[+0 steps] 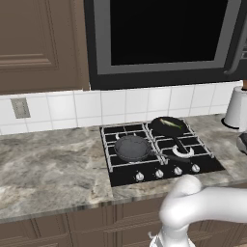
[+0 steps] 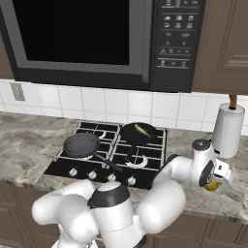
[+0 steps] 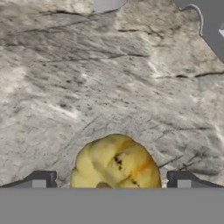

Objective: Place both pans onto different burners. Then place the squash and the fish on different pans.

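Observation:
Two dark pans sit on the black hob. One pan (image 1: pixel 131 147) (image 2: pixel 81 144) rests empty on the front-left burner. The other pan (image 1: pixel 167 127) (image 2: pixel 139 133) is on the back-right burner and holds a small elongated yellow-green fish (image 1: pixel 169 123) (image 2: pixel 142 130). The squash (image 3: pixel 114 162) (image 2: pixel 211 186), yellow and ribbed, lies on the marble counter right of the hob. My gripper (image 3: pixel 111 183) (image 2: pixel 213 180) hangs just over it, open, with a fingertip (image 3: pixel 41 180) on either side and a gap to each.
A white paper towel roll (image 2: pixel 227 128) (image 1: pixel 237 108) stands at the back right by the tiled wall. A black microwave (image 2: pixel 97 38) hangs over the hob. The front-right burner (image 1: pixel 183 152) is bare. The counter's front edge (image 2: pixel 223 213) runs close below my hand.

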